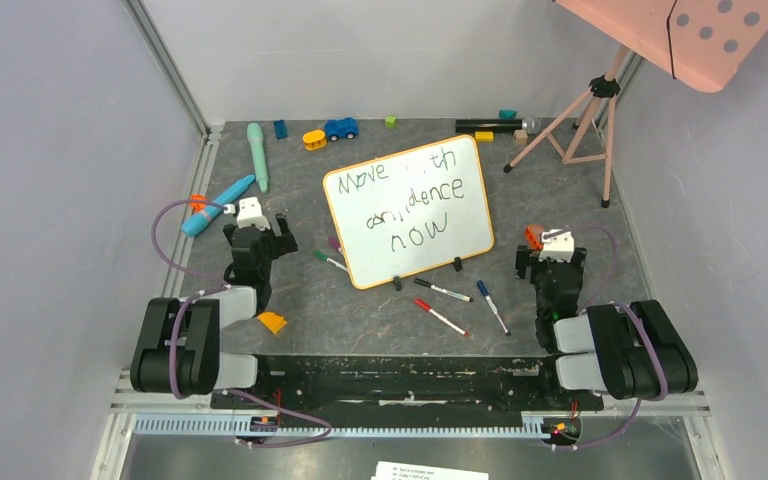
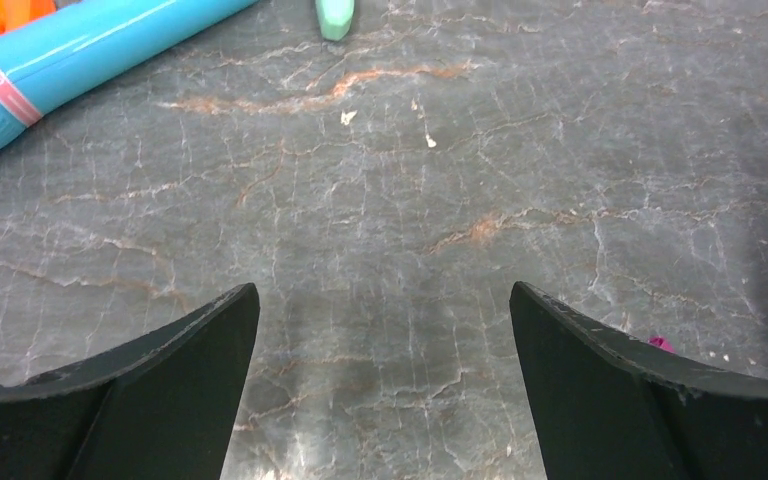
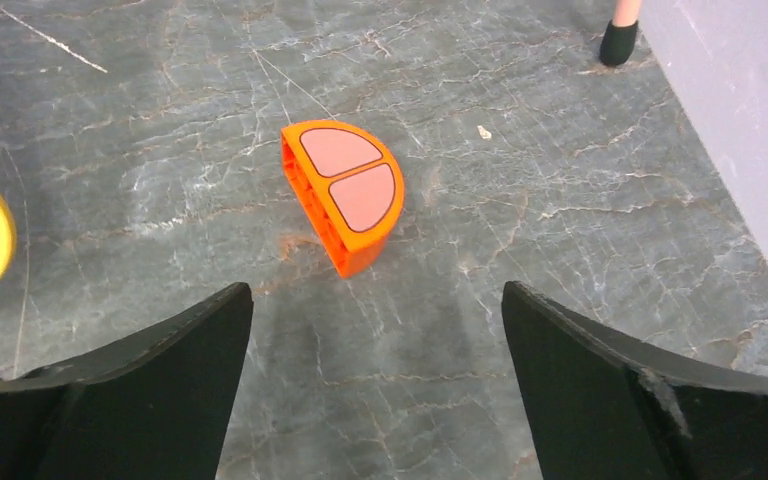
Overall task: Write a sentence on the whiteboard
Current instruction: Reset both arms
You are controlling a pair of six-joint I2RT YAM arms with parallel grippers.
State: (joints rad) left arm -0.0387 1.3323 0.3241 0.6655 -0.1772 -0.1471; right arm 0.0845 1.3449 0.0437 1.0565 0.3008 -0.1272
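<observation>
**Whiteboard in the middle, both grippers released at its two sides**

Table (image 1: 524, 295) is dark grey stone with thin veins, and walls (image 1: 50, 150) close it on the left, the far and the right side. The whiteboard (image 1: 410, 210) stands tilted near the centre on its two black feet, its orange frame well apart from every wall. The sentence (image 1: 407, 200) is on it in three rows: "Move" and a faint word, then "confidence" with weak middle letters, then "now". A pink tripod (image 1: 580, 125) takes the far right corner.

The left gripper (image 2: 384, 300) hangs low over bare table on the left of the board, jaws spread wide with nothing between them. The right gripper (image 3: 377, 295) is on the right of the board, jaws also wide and holding nothing.

A blue tube (image 1: 217, 205) lies near the left wall, just beyond the left gripper. Before the board's near edge lie a black marker (image 1: 442, 290), a red marker (image 1: 440, 317) and a blue marker (image 1: 492, 306). A green marker (image 1: 328, 260) lies at the board's left corner. An orange half-round block (image 3: 345, 205) sits just ahead of the right fingers, not touching them.
</observation>
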